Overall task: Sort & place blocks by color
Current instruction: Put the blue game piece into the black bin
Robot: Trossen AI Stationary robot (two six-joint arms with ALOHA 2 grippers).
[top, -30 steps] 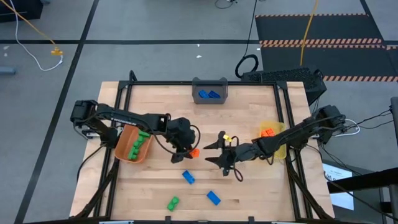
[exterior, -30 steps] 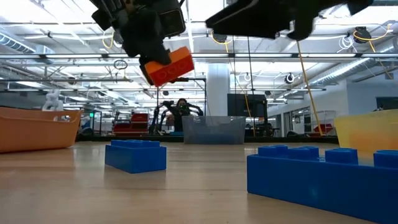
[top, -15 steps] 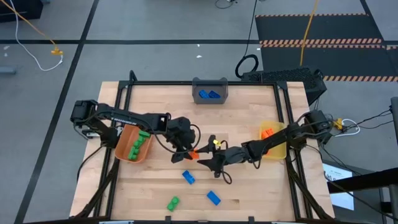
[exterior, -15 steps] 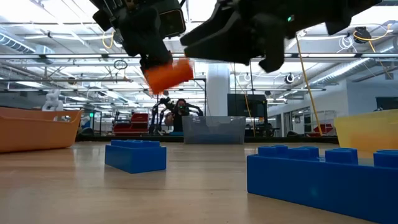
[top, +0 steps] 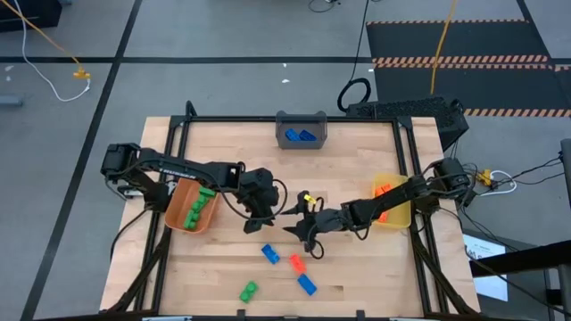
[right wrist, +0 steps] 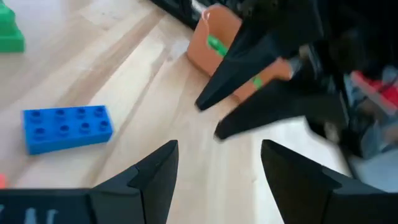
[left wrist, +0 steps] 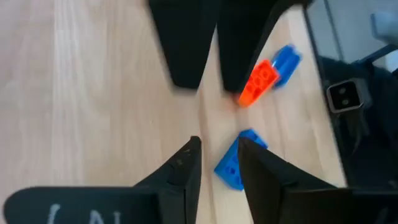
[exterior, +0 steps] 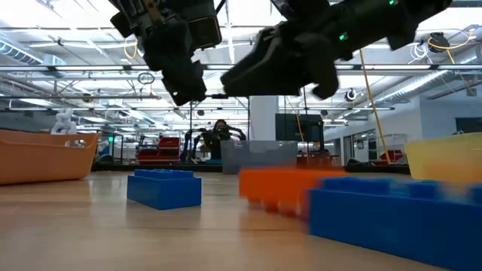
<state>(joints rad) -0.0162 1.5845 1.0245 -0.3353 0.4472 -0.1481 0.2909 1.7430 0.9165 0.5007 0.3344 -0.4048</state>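
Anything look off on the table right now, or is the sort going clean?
One thing stands out: an orange block lies loose on the table between two blue blocks, under the left gripper and right gripper, and neither holds anything. It is far from the yellow bin holding the other orange blocks.

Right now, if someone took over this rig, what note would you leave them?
Left tool: slightly open, empty, above mid-table. Right tool: open, empty, close beside it.
Done: green blocks are in the orange bin, blue blocks in the grey bin, orange blocks in the yellow bin.
Left: a loose orange block lies on the table between a first blue block and a second blue block. A single green block is near the front edge. All four still need binning by colour.
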